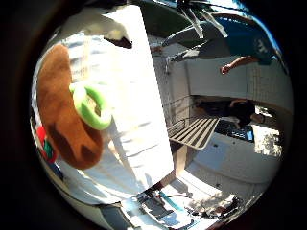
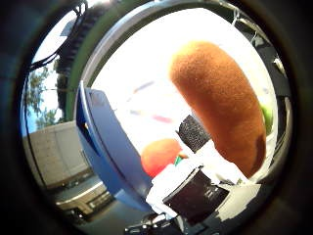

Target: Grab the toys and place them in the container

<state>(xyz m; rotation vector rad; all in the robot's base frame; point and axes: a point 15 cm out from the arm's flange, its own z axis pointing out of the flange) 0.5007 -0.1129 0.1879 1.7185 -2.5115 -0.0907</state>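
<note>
A brown plush toy [image 2: 220, 103] fills much of the right thumb side palm view, close to the palm. An orange-red toy [image 2: 161, 155] lies beside it, next to a blue container wall [image 2: 108, 147]. In the right little finger side palm view the brown plush toy [image 1: 65, 107] lies on a white surface [image 1: 134, 115] with a green ring toy [image 1: 93, 105] against it. A small red and green toy [image 1: 44, 144] lies at its end. A black part of my hand [image 2: 201, 196] shows at the edge of the thumb side view. I cannot tell whether my hand holds anything.
Beyond the white surface's edge there is a slatted grey platform [image 1: 197, 131] and floor with clutter [image 1: 192, 203]. White furniture [image 1: 245, 81] stands further back. Outside the blue wall, a pale building wall shows.
</note>
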